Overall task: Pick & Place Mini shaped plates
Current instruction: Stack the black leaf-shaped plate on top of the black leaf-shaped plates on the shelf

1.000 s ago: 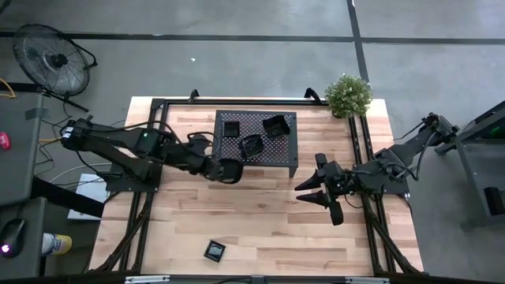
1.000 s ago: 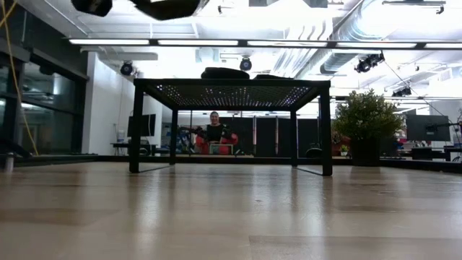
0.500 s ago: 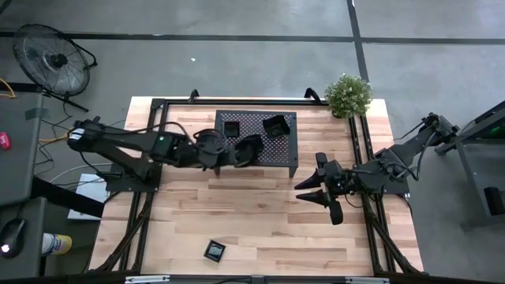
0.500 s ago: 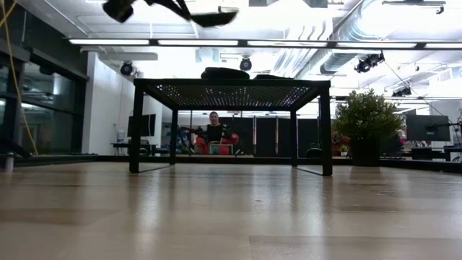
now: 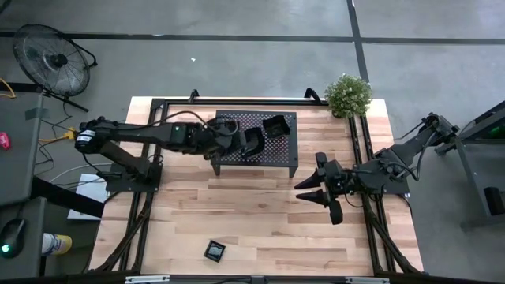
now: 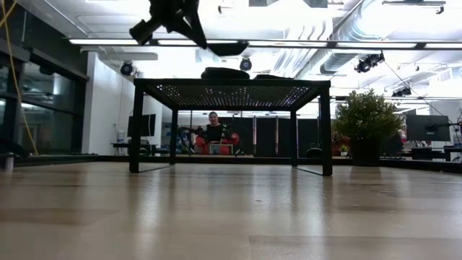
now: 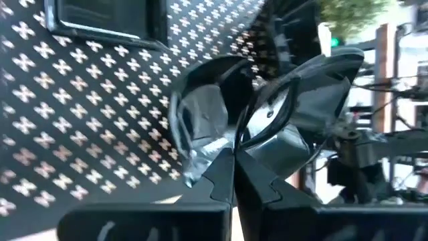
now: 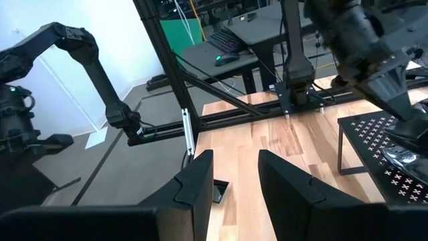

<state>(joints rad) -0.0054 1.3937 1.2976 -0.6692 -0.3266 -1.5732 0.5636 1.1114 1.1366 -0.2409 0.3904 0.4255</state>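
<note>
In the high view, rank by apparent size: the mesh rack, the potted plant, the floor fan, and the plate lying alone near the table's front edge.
1. mesh rack
2. floor fan
3. potted plant
4. lone plate
The fan stands on the floor, farther from the camera, so its rank is unsure.

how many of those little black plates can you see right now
5: one square plate near the table's front edge, two dishes on the mesh rack, one more plate under the left gripper, which grips another. Others may be hidden.

No text, label, brand, number or sign can be read anywhere in these views — not on the table, the rack, the dishes or the arms. The screens and fittings in the room beyond the table show no legible writing either.
</note>
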